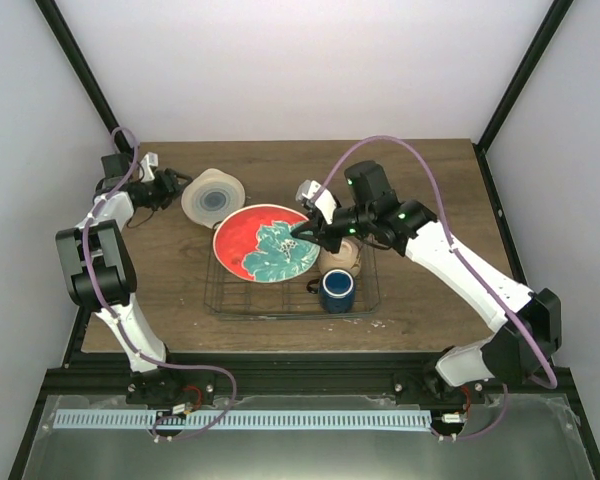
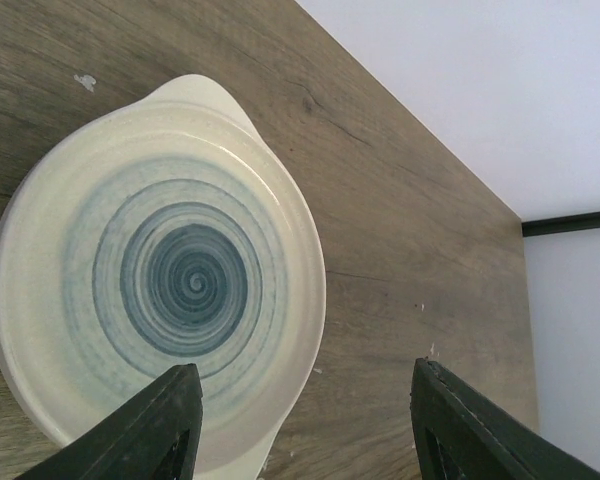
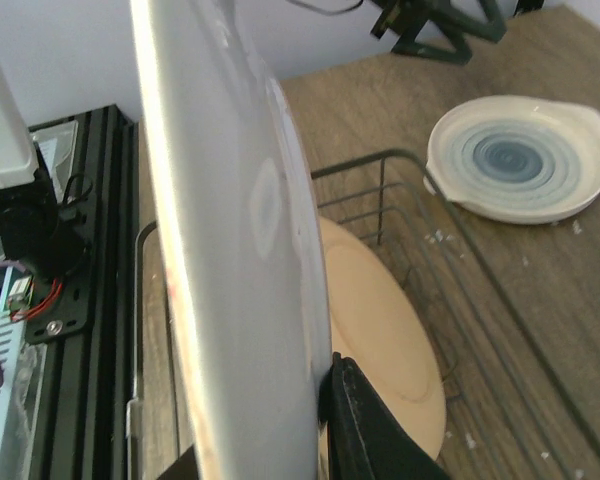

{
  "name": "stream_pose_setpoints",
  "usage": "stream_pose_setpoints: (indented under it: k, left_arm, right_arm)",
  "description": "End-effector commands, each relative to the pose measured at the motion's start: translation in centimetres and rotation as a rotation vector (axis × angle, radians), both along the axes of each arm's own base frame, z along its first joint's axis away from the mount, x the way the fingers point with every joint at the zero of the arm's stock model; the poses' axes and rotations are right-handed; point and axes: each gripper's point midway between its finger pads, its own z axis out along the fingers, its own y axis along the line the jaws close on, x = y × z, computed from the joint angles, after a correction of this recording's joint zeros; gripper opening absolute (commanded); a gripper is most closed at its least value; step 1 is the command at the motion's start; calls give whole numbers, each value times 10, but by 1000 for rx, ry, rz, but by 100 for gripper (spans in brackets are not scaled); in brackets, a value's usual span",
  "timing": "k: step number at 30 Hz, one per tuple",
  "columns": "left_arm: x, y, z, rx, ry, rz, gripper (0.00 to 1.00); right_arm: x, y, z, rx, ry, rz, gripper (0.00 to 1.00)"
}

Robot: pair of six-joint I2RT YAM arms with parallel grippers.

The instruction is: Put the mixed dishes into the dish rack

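Wood-grain table, white walls, left end effector released, right end effector grasping red plate

Right claw holds the red floral plate tilted over the dish rack.

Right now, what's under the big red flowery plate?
The wire dish rack, with an orange-yellow plate lying inside it, seen from the right wrist. From above, the red plate hides part of that plate, and part of the rack's floor too.
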Motion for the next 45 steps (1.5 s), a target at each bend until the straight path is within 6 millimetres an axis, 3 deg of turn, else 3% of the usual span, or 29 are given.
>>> stream_pose_setpoints:
  k: [1, 10, 16, 22, 34, 41, 45]
  left_arm:
    - [-4, -3, 11, 21, -29, -12, 58]
    - [-8, -7, 5, 23, -12, -15, 58]
    - [-9, -8, 3, 22, -7, -17, 59]
    - [-10, -10, 4, 24, -9, -20, 58]
    - [-7, -9, 6, 22, -14, -17, 58]
    - [-5, -9, 4, 19, -13, -17, 58]
    - [-4, -9, 2, 17, -10, -19, 58]
  right_arm:
    - [-24, 2, 45, 92, -90, 54, 1]
    - [-39, 9, 7, -30, -75, 29, 1]
    - [-19, 9, -4, -56, -120, -72, 1]
    - [5, 7, 5, -63, -204, -168, 1]
    - [33, 8, 32, -74, -324, -248, 1]
    - [41, 13, 52, -55, -372, -252, 1]
    - [44, 16, 53, -54, -392, -244, 1]
